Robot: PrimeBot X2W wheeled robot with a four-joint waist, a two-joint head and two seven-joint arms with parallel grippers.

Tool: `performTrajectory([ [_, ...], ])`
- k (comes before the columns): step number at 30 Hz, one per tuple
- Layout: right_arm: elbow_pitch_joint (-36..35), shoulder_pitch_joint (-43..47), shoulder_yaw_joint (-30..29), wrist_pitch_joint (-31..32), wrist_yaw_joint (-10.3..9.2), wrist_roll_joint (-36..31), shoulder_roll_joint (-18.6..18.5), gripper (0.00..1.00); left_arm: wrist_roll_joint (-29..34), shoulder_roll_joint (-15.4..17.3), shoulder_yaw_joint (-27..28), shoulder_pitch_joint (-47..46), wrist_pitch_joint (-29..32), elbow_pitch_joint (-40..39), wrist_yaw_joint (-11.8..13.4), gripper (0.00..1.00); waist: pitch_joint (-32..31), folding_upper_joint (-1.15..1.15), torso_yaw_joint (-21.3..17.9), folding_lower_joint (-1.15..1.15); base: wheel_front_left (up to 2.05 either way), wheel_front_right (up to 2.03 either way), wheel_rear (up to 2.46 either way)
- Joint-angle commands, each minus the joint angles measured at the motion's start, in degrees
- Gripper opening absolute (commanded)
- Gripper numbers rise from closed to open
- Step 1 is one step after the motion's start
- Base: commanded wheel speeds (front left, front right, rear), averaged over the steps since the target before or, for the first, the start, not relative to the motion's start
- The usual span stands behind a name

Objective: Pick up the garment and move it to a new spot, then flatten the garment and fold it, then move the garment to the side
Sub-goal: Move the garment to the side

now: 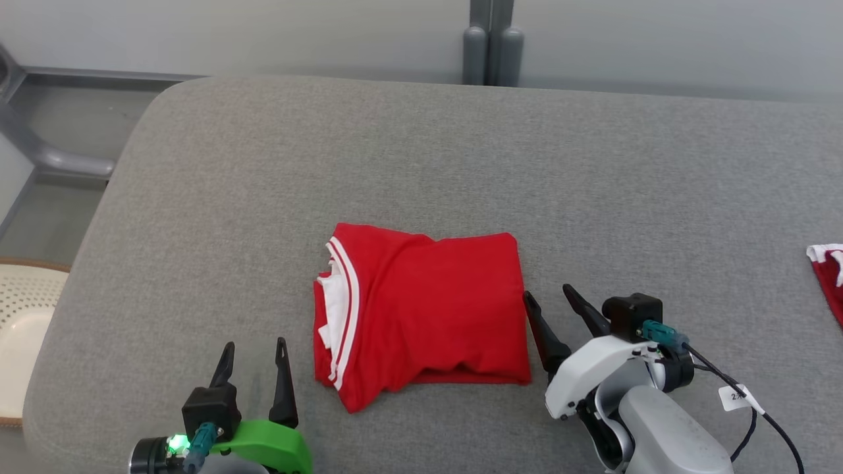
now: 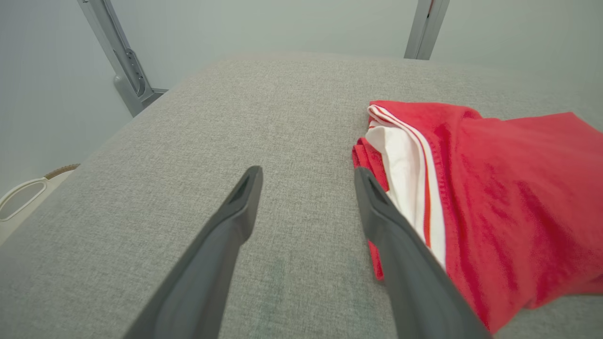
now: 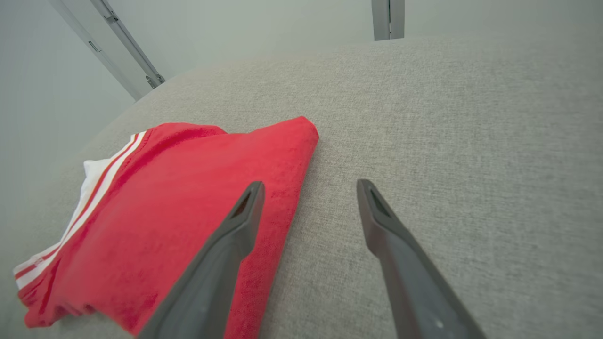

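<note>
A red garment [image 1: 421, 309] with white stripes lies folded into a rough square on the grey padded table [image 1: 461, 151]. My left gripper [image 1: 255, 352] is open at the lower left, a short way left of the garment's striped edge [image 2: 414, 169]. The left gripper [image 2: 308, 176] holds nothing between its fingers. My right gripper [image 1: 550, 296] is open just off the garment's right edge, empty. In the right wrist view the garment [image 3: 188, 197] lies under the left finger of that gripper [image 3: 311, 188], whose right finger is over bare cloth.
A second red and white cloth [image 1: 828, 273] pokes in at the right edge of the table. A pale perforated basket [image 1: 20, 329] stands off the table's left side. Grey metal posts [image 1: 490, 39] rise behind the far edge.
</note>
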Motion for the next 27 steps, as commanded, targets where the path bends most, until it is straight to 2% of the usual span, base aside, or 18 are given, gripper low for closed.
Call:
performTrajectory([
  [1, 0.4, -1.07, 0.02, -0.15, 0.01, 0.7, -0.18, 1.0, -0.38, 0.2, -0.23, -0.97, -0.01, -0.11, 0.24, 1.0, 2.21, 0.0, 3.97, 0.0, 0.0, 0.0, 0.0],
  [8, 6.05, -4.23, 1.63, -0.15, 0.01, 3.21, -0.2, 1.0, -0.68, 0.19, -0.8, -1.69, -0.01, -0.16, 0.42, 1.0, 3.63, 0.0, 6.1, 0.0, 0.0, 0.0, 0.0],
  [9, 6.54, -4.58, 1.33, -0.15, 0.01, 3.56, -0.23, 0.84, -0.68, 0.19, -0.81, -1.73, -0.01, -0.14, 0.44, 1.0, 3.71, 0.0, 6.14, 0.0, 0.0, 0.0, 0.0],
  [10, 7.84, -5.19, 1.14, -0.15, 0.0, 4.06, -0.25, 0.31, -0.63, 0.19, -0.86, -1.84, -0.01, -0.09, 0.52, 1.0, 3.82, 0.0, 6.17, 0.0, 0.0, 0.0, 0.0],
  [11, 8.54, -5.54, 1.36, -0.15, 0.0, 4.55, -0.22, 0.0, -0.51, 0.19, -0.85, -1.98, -0.01, -0.09, 0.54, 1.0, 3.89, 0.0, 6.11, 0.0, 0.0, 0.0, 0.0],
  [14, 9.77, -7.13, 1.71, -0.14, 0.0, 5.85, -0.2, 0.0, 0.03, 0.19, -0.77, -2.28, -0.01, -0.05, 0.29, 1.0, 3.74, 0.0, 5.18, 0.0, 0.0, 0.0, 0.0],
  [18, 8.03, -7.85, -1.19, -0.15, -0.05, 4.31, -0.33, 0.0, 1.47, 0.2, 0.04, -1.68, -0.01, 0.11, -0.43, 1.0, 2.28, 0.0, 0.58, 0.0, 0.0, 0.0, 0.0],
  [27, 4.94, -5.08, -3.45, -0.15, -0.04, 1.4, -0.2, 0.0, 2.5, 0.21, 1.51, -0.32, 0.0, 0.87, -1.73, 1.0, -1.65, 0.0, -16.32, 0.0, 0.0, 0.0, 0.0],
])
